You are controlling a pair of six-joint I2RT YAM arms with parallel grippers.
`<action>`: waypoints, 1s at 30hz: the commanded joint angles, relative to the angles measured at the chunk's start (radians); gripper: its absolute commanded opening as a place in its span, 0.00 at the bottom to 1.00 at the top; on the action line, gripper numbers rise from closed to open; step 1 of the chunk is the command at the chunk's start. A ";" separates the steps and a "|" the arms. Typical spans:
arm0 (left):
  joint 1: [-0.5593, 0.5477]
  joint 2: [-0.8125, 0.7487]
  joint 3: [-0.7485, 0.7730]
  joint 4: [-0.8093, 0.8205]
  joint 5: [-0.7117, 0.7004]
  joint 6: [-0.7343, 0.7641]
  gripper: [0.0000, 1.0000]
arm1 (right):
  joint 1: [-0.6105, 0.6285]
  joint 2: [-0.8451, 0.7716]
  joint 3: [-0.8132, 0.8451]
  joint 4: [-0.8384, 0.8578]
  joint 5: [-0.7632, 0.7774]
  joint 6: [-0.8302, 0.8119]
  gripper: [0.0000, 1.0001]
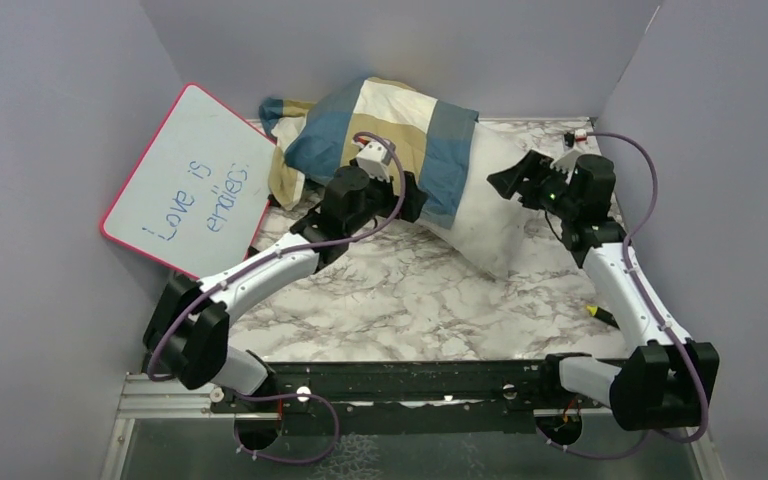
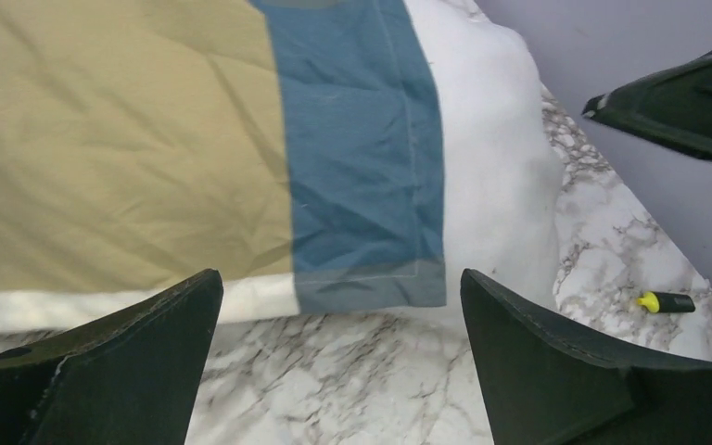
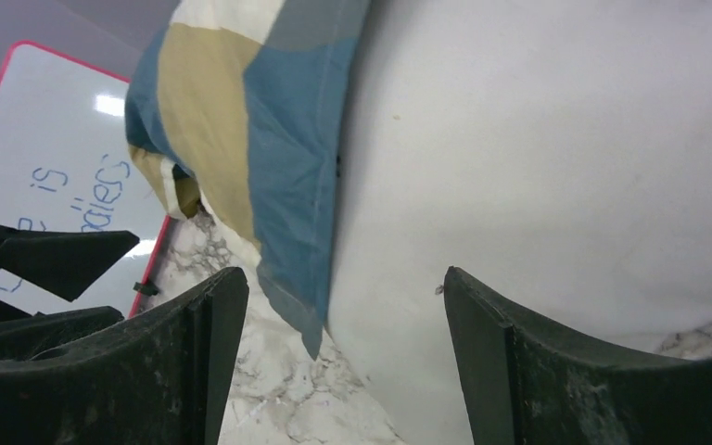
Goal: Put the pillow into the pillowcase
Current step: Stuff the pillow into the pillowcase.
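1. The whiteboard (image 1: 188, 180), pink-rimmed and bearing blue handwriting, leans against the wall on the robot's left. Every place below is given from it.
2. The pillow (image 1: 490, 225) lies on the marble table (image 1: 410, 300) to the right of the whiteboard. The end nearer the board is inside the cover. The bare white end sticks out on the side away from the board.
3. The pillowcase (image 1: 400, 135), in blue, tan and cream blocks, wraps the part of the pillow closest to the whiteboard. Loose tan and blue cloth is bunched just beside the board's right edge. Its blue hem crosses the pillow, with the mouth facing away from the board.
4. The left gripper (image 2: 341, 275) sits right of the whiteboard, between the board and the pillow's bare end, on the near side of the covered part. Its fingers are spread wide with nothing between them. The corner of the blue hem lies just ahead of the tips, untouched.
5. The right gripper (image 3: 345, 272) is beyond the pillow from the whiteboard and points back toward the board. Its fingers are also spread and hold nothing. The bare pillow and the blue hem fill the view ahead of them.
6. A yellow-capped marker (image 1: 600, 312) lies on the table farther from the whiteboard than the pillow, beside the right arm.
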 commanded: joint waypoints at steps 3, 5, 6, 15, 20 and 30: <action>0.083 -0.214 -0.077 -0.157 -0.003 0.045 0.99 | 0.085 -0.004 0.132 -0.071 0.053 -0.096 0.84; 0.086 -0.288 -0.119 -0.153 0.026 0.061 0.99 | 0.148 0.023 0.166 -0.058 0.086 -0.135 0.86; 0.086 -0.326 -0.138 -0.155 0.029 0.069 0.99 | 0.190 0.037 0.179 -0.045 0.105 -0.164 0.86; 0.088 -0.571 -0.228 -0.320 -0.044 0.224 0.98 | 0.576 0.258 0.280 0.069 0.280 -0.765 0.93; 0.089 -0.705 -0.317 -0.309 -0.112 0.274 0.98 | 0.702 0.391 0.234 0.238 0.375 -1.192 1.00; 0.088 -0.831 -0.376 -0.358 -0.255 0.352 0.99 | 0.736 0.708 0.244 0.555 0.616 -1.608 1.00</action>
